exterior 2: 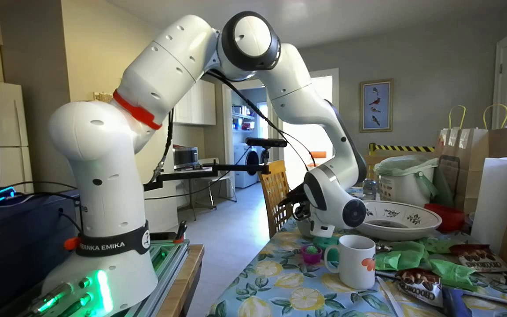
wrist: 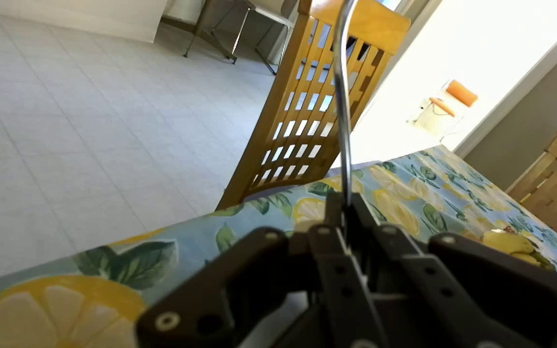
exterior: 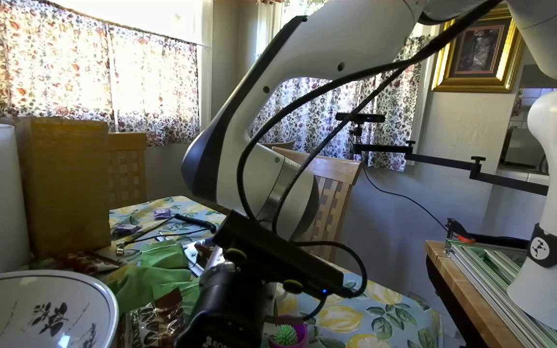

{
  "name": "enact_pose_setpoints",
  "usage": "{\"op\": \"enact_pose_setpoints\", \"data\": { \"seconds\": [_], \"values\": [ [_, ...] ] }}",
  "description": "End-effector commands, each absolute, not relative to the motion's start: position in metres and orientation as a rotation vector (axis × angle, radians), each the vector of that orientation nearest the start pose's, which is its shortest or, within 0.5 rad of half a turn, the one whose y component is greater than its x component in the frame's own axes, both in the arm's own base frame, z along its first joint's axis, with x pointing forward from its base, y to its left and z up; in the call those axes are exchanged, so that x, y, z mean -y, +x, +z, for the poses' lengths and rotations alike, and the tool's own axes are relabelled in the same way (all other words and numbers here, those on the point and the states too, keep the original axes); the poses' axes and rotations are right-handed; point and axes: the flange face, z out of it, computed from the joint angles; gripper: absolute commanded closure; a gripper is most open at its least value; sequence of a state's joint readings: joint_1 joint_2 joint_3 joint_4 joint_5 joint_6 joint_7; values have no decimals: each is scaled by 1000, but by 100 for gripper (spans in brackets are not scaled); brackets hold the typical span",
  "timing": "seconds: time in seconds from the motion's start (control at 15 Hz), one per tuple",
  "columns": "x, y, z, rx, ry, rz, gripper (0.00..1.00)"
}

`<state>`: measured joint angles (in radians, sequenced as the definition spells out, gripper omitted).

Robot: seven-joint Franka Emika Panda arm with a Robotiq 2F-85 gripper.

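the black, angular gripper is closed around a thin, shiny metal rod, curved toward the top of the wrist view. behind the rod: lattice-backed wooden chair. the lemon-print surface carries a smooth white mug and a flared, leaf-patterned bowl.

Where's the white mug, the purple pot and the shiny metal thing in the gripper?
White mug point(exterior 2: 354, 264), in an exterior view: its outer wall.
Purple pot point(exterior 2: 311, 258), in an exterior view: its front wall.
Shiny metal thing point(wrist: 343, 108), in the wrist view: its thin stem.
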<state>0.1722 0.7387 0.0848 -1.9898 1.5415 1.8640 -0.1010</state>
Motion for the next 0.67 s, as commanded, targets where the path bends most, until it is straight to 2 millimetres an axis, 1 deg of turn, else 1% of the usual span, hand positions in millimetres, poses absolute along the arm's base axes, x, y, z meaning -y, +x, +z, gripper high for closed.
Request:
{"op": "enact_pose_setpoints", "data": {
  "seconds": [0.0,0.2,0.6],
  "values": [
    [-220,509,96,-832,-1713,880,98],
    [-217,505,100,-846,-1723,906,98],
    [-211,505,103,-884,-1739,959,98]
  ]
}}
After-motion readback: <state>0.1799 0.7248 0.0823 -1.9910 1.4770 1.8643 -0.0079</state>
